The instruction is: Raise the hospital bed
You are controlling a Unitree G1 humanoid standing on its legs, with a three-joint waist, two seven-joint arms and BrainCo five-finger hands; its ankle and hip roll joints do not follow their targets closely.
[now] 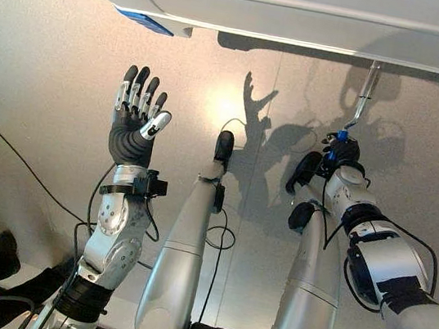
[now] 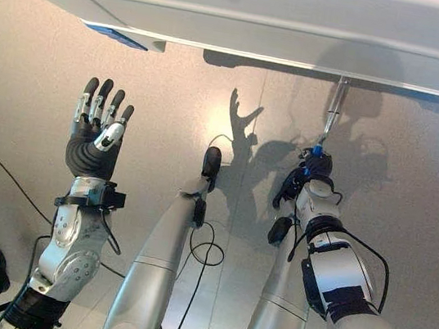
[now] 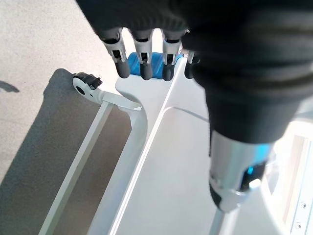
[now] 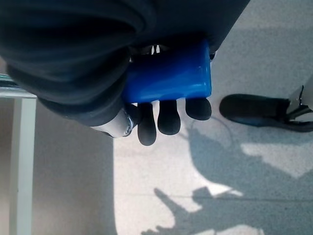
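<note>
Fingers of the right hand are curled round the blue grip of the crank handle, whose metal shaft rises to the underside of the hospital bed. That white bed frame runs across the far edge of the scene, above both arms. Well to the left of the crank, the left hand is raised below the bed with fingers straight and spread, holding nothing. A blue patch, perhaps a label or pedal, sits on the frame just beyond it.
</note>
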